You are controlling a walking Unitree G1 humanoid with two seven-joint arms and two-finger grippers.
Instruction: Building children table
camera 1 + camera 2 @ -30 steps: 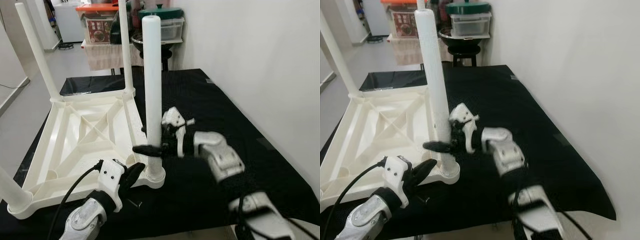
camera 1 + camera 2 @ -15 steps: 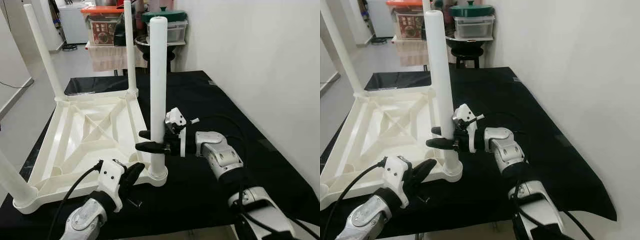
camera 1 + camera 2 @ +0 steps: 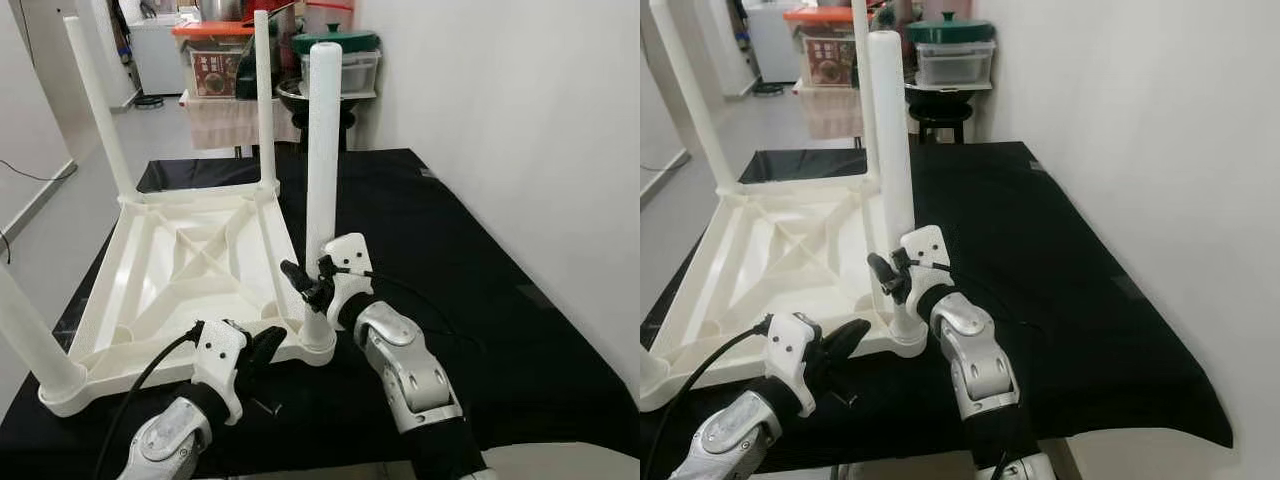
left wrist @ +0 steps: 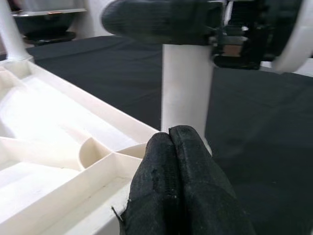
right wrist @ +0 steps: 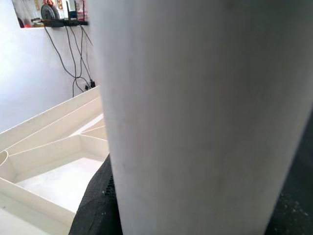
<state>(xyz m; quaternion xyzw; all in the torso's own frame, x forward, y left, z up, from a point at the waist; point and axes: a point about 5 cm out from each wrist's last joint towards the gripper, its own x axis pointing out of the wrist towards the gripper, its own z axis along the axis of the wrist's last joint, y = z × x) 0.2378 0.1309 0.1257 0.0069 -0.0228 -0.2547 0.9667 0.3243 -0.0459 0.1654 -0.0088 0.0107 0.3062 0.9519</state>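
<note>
A white plastic children's table [image 3: 190,260] lies upside down on a black-covered worktop. Its legs point up. My right gripper [image 3: 308,285] is shut on the near right leg [image 3: 322,150], low down, just above the socket. That leg is close before the right wrist camera [image 5: 195,117], with one black finger [image 5: 95,205] beside it. My left gripper [image 3: 265,348] is shut, its fingertips [image 4: 171,142] held just above the table's rim at the foot of the same leg [image 4: 186,88].
Three other legs stand at the far left [image 3: 95,110], far right [image 3: 265,100] and near left [image 3: 30,330]. A small dark part [image 3: 265,405] lies on the cloth near the front edge. Storage boxes [image 3: 215,60] stand behind. A white wall [image 3: 500,150] runs along the right.
My right arm has swung in toward me and its wrist has turned, with the gripper still on the leg. The left gripper stays at the corner. The camera has shifted slightly.
</note>
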